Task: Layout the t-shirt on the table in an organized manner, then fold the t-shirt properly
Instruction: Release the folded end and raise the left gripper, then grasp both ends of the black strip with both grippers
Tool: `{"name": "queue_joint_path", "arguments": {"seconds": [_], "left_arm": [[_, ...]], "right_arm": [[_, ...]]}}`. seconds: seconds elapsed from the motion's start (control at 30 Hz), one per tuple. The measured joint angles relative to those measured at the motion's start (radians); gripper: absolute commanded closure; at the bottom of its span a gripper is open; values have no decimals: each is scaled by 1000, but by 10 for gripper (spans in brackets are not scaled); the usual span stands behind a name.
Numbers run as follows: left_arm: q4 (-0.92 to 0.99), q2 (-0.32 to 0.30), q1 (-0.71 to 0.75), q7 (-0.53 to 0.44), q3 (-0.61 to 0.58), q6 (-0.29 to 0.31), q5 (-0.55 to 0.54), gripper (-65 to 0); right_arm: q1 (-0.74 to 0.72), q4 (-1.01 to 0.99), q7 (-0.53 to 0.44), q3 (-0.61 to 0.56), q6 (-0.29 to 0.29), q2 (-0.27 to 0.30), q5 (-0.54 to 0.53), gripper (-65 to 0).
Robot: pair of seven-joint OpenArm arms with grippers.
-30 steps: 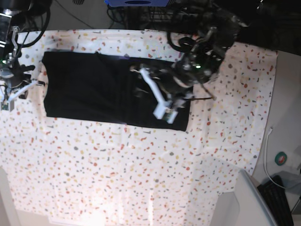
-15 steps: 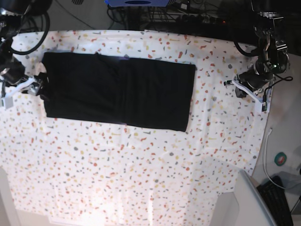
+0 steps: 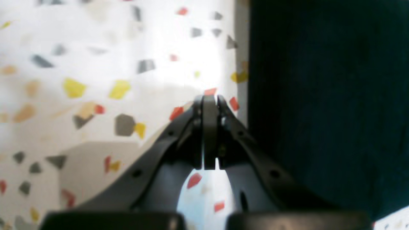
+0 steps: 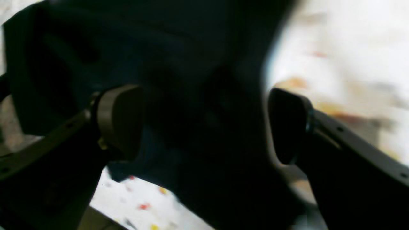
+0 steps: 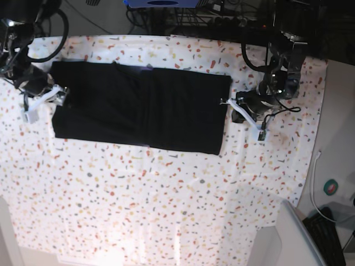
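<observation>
The black t-shirt lies flat as a long folded rectangle on the speckled table. My left gripper rests just off its right edge, on the bare table. In the left wrist view the left gripper is shut with nothing in it, and the t-shirt fills the right side. My right gripper is at the t-shirt's left edge. In the right wrist view the right gripper stands open, its pads wide apart, with the t-shirt between and beneath them.
Dark cables and equipment line the table's far edge. A grey rounded object stands at the near right corner. On the floor to the right are a white cable and a small round green thing.
The left gripper left the t-shirt's right half, swung far right, then came back to the right edge, shut. The right gripper moved in onto the left edge and opened.
</observation>
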State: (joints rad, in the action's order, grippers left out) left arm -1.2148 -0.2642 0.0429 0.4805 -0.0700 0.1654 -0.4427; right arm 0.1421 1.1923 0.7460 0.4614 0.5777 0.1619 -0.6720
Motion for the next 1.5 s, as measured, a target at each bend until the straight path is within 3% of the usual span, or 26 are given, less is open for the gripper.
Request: {"name": "queue_joint_path", "arguments": {"seconds": [0.23, 0.37, 0.6, 0.8, 0.9, 0.93, 1.03, 1.17, 1.4, 1.5], "left_arm": [[28, -1, -29, -68, -130, -7, -5, 0], [32, 16, -28, -71, -132, -5, -6, 0], [34, 50, -29, -74, -139, -10, -3, 0], [34, 92, -28, -65, -143, -7, -5, 0], [50, 101, -41, -85, -195, -8, -6, 0], [61, 106, -56, -85, -228, -8, -6, 0], [98, 131, -98, -76, -303, -5, -7, 0], [130, 156, -132, -65, -331, 0, -10, 0], [134, 182, -157, -42, -397, -8, -3, 0], [135, 189, -159, -40, -422, -7, -2, 0]], "right_arm": [[0, 4, -1, -12, 6, -14, 1, -549], [-17, -9, -5, -35, 6, -22, -1, -527], [-78, -101, -6, -32, 7, -15, -2, -305], [-90, -105, 31, -39, -2, -16, 25, -20], [-106, -113, 40, -41, -7, 20, 34, 0], [-112, -113, 40, -40, -22, 30, 37, 0], [-114, -101, 38, -41, -139, 53, 36, 0], [-86, 24, 42, -48, -183, 53, 43, 0], [-61, 271, 113, -221, -401, 88, 43, 0], [-53, 367, 154, -293, -451, 87, 39, 0]]}}
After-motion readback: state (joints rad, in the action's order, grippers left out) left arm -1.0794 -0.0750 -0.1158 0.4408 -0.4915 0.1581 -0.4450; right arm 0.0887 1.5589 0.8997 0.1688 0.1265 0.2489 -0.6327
